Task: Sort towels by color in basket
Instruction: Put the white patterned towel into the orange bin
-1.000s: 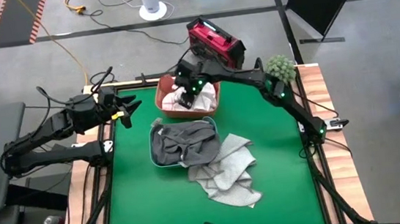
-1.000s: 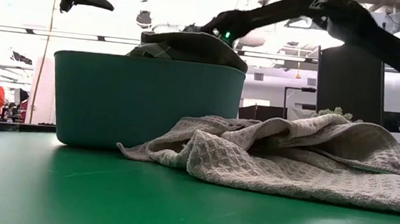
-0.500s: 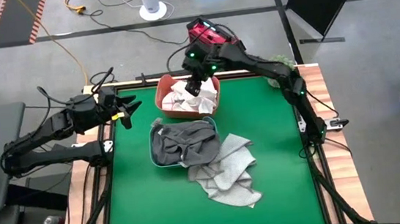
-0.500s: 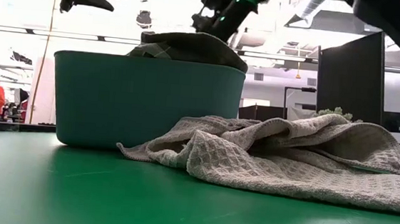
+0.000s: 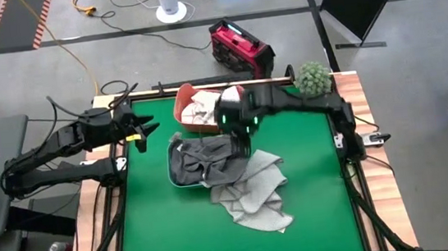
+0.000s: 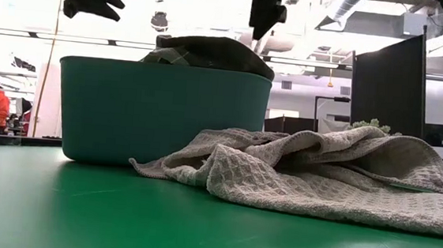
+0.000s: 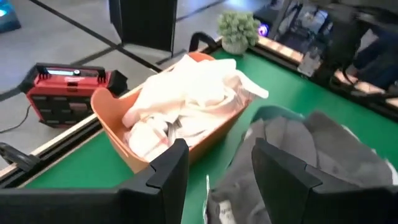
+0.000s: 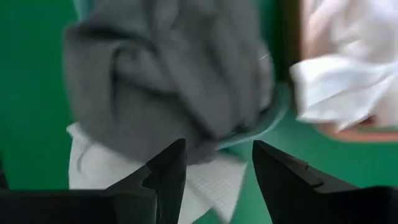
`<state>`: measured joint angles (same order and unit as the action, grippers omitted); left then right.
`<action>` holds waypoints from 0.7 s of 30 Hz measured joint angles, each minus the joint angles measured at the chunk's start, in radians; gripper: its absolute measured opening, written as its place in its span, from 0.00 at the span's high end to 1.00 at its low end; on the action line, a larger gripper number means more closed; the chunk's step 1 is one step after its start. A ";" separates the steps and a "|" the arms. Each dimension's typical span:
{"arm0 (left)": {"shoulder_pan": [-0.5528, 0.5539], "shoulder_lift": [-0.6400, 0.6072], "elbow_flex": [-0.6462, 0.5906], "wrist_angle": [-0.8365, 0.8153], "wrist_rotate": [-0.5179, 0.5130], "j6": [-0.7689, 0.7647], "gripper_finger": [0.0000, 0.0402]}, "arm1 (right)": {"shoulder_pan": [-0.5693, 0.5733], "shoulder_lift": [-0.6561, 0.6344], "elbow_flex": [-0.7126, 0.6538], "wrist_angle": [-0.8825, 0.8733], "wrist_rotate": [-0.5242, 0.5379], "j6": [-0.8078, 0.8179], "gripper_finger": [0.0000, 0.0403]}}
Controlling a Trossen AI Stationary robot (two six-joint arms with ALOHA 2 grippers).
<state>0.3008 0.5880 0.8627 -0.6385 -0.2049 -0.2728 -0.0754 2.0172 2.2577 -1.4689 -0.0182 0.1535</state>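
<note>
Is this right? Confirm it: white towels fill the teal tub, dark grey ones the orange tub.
Swapped. The high view shows the white towels in the orange tub and the dark grey towels in the teal tub.

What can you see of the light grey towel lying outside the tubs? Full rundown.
The light grey towel is a soft waffle-weave cloth, crumpled in loose folds and ridges on the green table. It lies spread out, not folded. One edge sits against the teal tub, which holds dark grey towels; from above, part of it seems tucked under that tub's rim. The right pincer hangs open above that tub's right edge, not touching the towel. Nothing rests on it.
</note>
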 joint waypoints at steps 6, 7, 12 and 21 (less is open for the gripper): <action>0.000 0.000 0.000 -0.040 0.089 -0.009 0.58 | 0.151 -0.007 -0.001 -0.022 0.129 0.271 0.48; 0.000 0.000 0.000 -0.039 0.107 -0.010 0.58 | 0.170 -0.008 -0.001 -0.039 0.138 0.312 0.48; 0.000 0.000 0.000 -0.039 0.186 -0.012 0.58 | 0.245 -0.004 -0.058 -0.100 0.168 0.467 0.48; 0.000 -0.042 0.000 -0.045 0.331 -0.074 0.58 | 0.364 -0.087 -0.466 0.068 0.077 0.694 0.48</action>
<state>0.3004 0.5461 0.8627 -0.6837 0.1266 -0.3471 0.2891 1.9297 1.7915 -1.4013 0.0592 0.8474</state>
